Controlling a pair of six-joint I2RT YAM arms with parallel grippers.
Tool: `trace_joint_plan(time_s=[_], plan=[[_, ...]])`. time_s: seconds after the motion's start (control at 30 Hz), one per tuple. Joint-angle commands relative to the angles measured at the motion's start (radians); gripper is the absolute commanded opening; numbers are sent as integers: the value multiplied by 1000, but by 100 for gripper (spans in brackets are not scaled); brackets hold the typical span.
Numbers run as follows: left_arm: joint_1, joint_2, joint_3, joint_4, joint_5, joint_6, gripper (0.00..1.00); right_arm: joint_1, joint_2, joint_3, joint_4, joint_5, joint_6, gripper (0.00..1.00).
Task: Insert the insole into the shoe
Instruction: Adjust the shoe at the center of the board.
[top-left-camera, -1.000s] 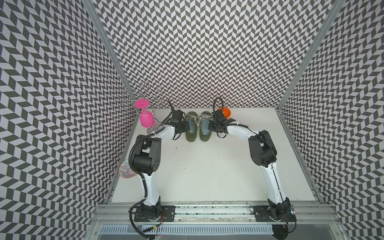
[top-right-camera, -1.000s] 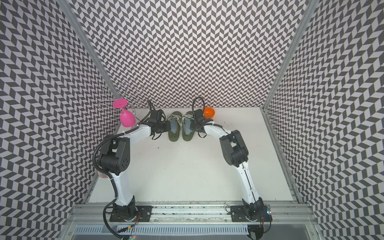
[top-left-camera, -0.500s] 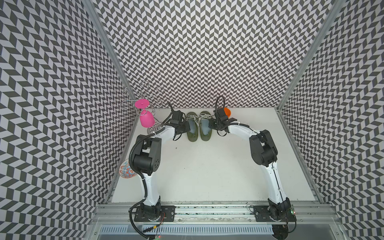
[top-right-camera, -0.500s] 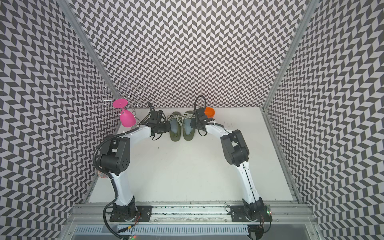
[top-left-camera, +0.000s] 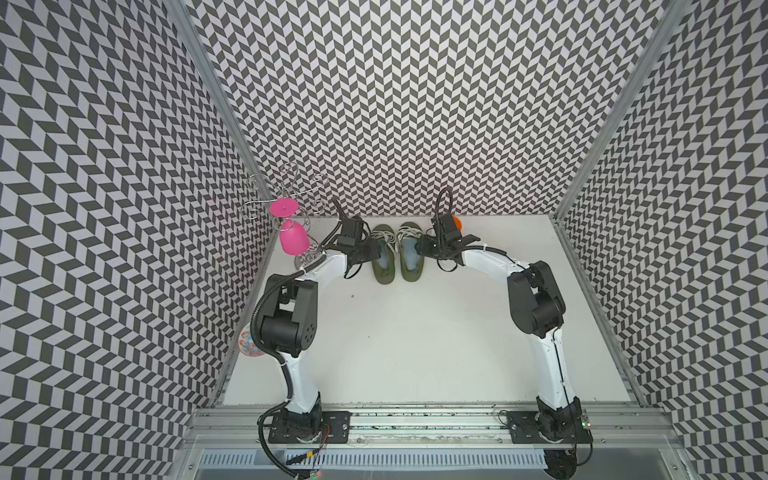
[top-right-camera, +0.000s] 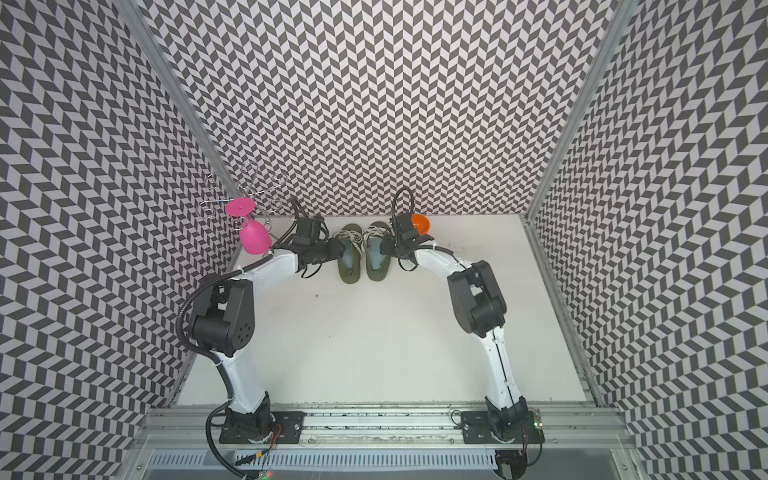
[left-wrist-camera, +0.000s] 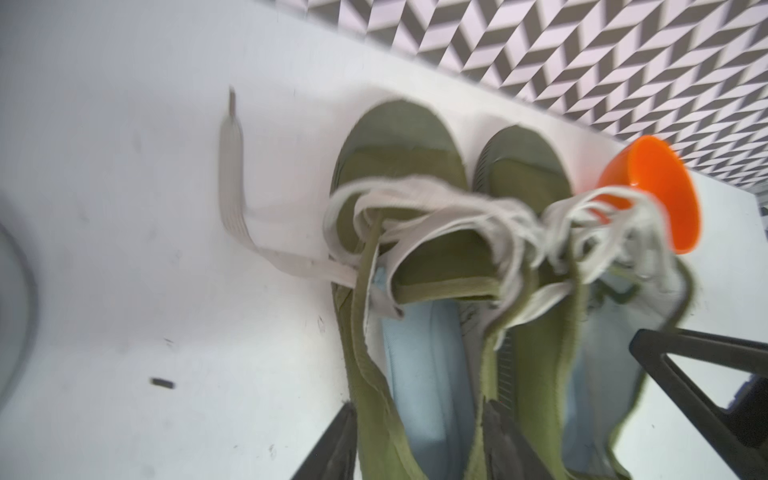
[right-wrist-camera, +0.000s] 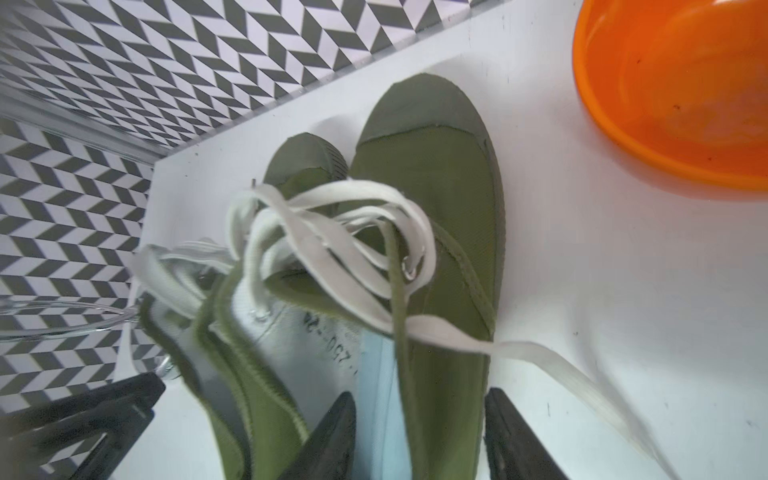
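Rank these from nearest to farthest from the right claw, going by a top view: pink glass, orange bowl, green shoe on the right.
1. Green shoe on the right: directly at the right claw, whose tips sit at its opening.
2. Orange bowl: just behind the claw, toward the back.
3. Pink glass: far across, at the back left corner.

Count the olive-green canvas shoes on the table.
2. Both sit side by side near the back wall: one olive-green canvas shoe by the left pincer, the other by the right pincer. A pale blue insole lies in each. No others seem hidden.
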Motion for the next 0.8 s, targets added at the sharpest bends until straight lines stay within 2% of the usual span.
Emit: trace_joint_plan(time_s=[0.0, 0.07, 0.13, 0.17, 0.2, 0.4, 0.47, 0.53, 0.6, 0.67, 0.77], plan=[[6, -101, 6, -33, 0, 15, 53, -12, -136, -45, 6, -8, -38, 54], [5, -151, -24, -33, 18, 23, 54, -17, -199, -103, 1, -26, -66, 58], [2, -206, -65, -14, 38, 73, 64, -27, -273, -193, 19, -40, -119, 73], [-1, -243, -100, 11, 39, 105, 96, -39, -330, -267, 49, -60, -151, 99], [-1, -277, -133, 33, 27, 127, 99, -52, -374, -332, 80, -69, -167, 100], [68, -492, -374, 250, -211, 279, 100, -173, -651, -673, 304, 87, -213, 100], [158, -537, -469, 348, -114, 344, 100, -197, -739, -803, 440, 192, -258, 100], [199, -585, -629, 540, -181, 404, 99, -215, -807, -931, 600, 256, -324, 100], [216, -602, -792, 775, -189, 455, 100, -227, -851, -1051, 760, 333, -433, 100], [231, -562, -832, 815, -183, 423, 100, -261, -873, -1129, 874, 361, -491, 100], [232, -519, -909, 929, -190, 418, 100, -360, -874, -1178, 876, 313, -442, 100]])
